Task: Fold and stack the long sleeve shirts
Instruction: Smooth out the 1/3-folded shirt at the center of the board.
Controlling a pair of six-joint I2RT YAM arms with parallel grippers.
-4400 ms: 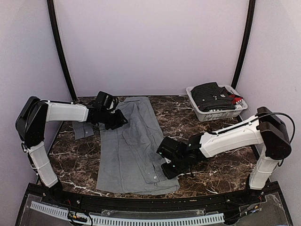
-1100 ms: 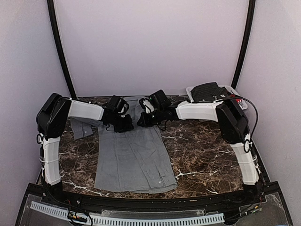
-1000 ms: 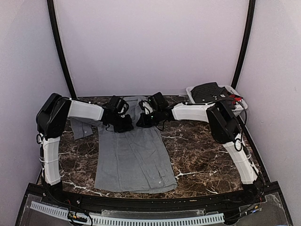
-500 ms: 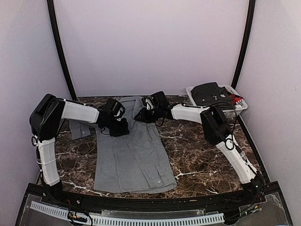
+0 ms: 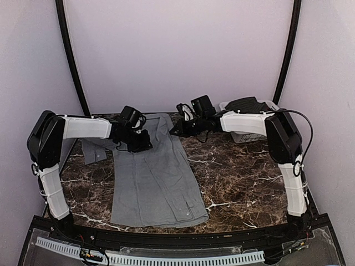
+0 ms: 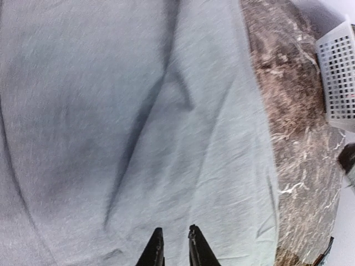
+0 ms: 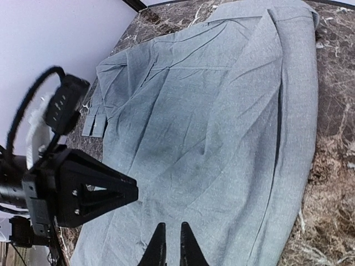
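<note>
One grey shirt (image 5: 155, 177), one basket (image 5: 247, 137), two arms (image 5: 83, 128) (image 5: 249, 123).

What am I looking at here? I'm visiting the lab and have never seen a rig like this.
These are two robot arms bolted at the near edge of a table, each ending in a two-finger gripper. The wide picture comes from a fixed camera above and behind the arms. The other two come from a camera on each wrist, looking past its own fingers.

On the marble table a grey long sleeve shirt lies partly folded. At the far right stands a white basket with dark clothes in it.

The left gripper and right gripper are at the shirt's far end. Their fingers are nearly together, and neither visibly holds anything.
</note>
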